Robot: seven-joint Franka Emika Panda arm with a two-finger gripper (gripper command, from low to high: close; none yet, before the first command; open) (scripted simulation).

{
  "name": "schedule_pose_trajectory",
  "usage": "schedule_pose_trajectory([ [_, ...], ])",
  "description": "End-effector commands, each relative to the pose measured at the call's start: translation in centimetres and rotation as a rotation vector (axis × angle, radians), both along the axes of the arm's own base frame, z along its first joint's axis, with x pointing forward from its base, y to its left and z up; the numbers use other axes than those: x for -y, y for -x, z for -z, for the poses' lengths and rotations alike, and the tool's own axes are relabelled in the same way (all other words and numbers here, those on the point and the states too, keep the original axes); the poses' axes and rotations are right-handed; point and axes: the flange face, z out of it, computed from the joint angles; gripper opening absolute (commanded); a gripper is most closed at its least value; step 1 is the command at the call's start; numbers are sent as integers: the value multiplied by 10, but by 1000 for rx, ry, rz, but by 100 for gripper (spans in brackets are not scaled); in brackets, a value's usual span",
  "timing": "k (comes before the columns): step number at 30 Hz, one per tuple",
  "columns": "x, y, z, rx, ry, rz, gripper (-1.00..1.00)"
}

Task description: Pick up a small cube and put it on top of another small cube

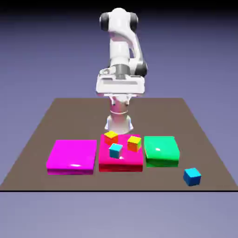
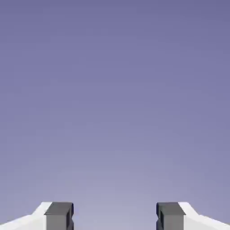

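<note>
Off to the exterior view's right sits the small cube, alone. The gripper hangs spread and empty. I'd drop straight over it, squared to its sides.

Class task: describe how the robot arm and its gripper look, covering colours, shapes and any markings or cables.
The arm is glossy white with rounded links and dark grey joint bands. Its hand is a wide white block. The gripper has white fingers ending in small square grey fingertips. No cables or markings show.
</note>
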Motion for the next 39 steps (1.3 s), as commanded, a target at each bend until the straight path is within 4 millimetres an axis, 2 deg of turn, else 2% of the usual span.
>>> schedule_pose_trajectory([
  [1,-5,-6,5,-21,-18,20,0],
  [10,-55,-56,63,-216,-183,215,0],
  [19,-113,-89,132,-418,-354,440,0],
  [30,-190,-106,211,-678,-562,761,0],
  [39,-254,-109,255,-906,-721,1068,0],
])
